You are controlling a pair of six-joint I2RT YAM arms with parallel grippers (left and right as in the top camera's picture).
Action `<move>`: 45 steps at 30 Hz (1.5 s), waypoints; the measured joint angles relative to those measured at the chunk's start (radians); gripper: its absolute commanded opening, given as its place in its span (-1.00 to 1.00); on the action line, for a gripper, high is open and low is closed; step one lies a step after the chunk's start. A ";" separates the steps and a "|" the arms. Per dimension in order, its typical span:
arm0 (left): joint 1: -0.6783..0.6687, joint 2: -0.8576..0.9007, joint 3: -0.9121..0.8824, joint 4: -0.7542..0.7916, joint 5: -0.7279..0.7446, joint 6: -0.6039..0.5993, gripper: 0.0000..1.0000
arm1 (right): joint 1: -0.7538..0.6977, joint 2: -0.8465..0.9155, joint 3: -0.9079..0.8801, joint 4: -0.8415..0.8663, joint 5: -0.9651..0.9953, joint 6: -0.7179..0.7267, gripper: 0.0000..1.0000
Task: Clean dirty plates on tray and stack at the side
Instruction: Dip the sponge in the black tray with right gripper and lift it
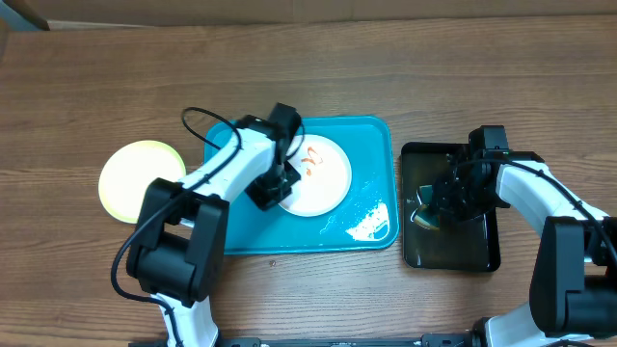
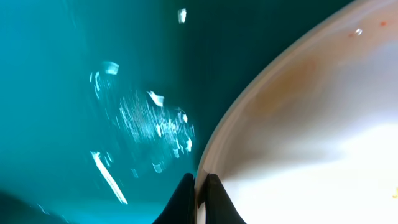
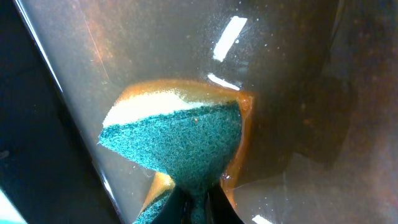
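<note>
A white plate [image 1: 323, 178] with orange sauce smears lies on the turquoise tray [image 1: 371, 140]. My left gripper [image 1: 273, 188] is shut on its left rim; in the left wrist view the fingers [image 2: 200, 196] pinch the white plate's rim [image 2: 298, 124] over the tray [image 2: 74, 93]. A pale yellow-green plate [image 1: 140, 180] lies on the table left of the tray. My right gripper [image 1: 434, 207] is shut on a green-and-yellow sponge [image 3: 180, 140] down in the black tray [image 1: 477, 251]. A third plate is not in view.
The black tray [image 3: 292, 74] holds a film of water under the sponge. White foam and water [image 1: 369, 224] sit in the turquoise tray's right front corner. The wooden table [image 1: 96, 87] surrounds both trays.
</note>
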 measured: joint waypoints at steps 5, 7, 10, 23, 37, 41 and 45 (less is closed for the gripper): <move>0.039 0.000 0.001 0.003 -0.018 0.212 -0.92 | 0.001 0.013 0.065 -0.097 -0.001 -0.001 -0.93; 0.043 0.000 0.002 0.003 -0.026 0.298 -0.92 | 0.001 0.020 0.127 -0.195 0.001 -0.008 -0.92; 0.045 0.000 0.002 0.002 -0.034 0.441 -0.92 | 0.001 0.019 0.227 -0.238 0.007 -0.019 -0.93; 0.045 0.000 0.001 0.013 -0.090 0.721 -0.76 | 0.042 0.019 0.053 0.011 0.066 -0.025 -0.85; 0.045 0.000 0.001 0.013 -0.093 0.727 -0.76 | 0.046 -0.011 0.000 0.051 -0.021 0.002 -0.93; 0.045 0.000 0.001 0.013 -0.093 0.727 -0.76 | 0.050 -0.007 0.048 -0.062 0.006 0.019 -0.92; 0.045 0.000 0.001 0.013 -0.093 0.727 -0.75 | 0.061 -0.019 0.110 -0.135 0.061 0.027 -0.93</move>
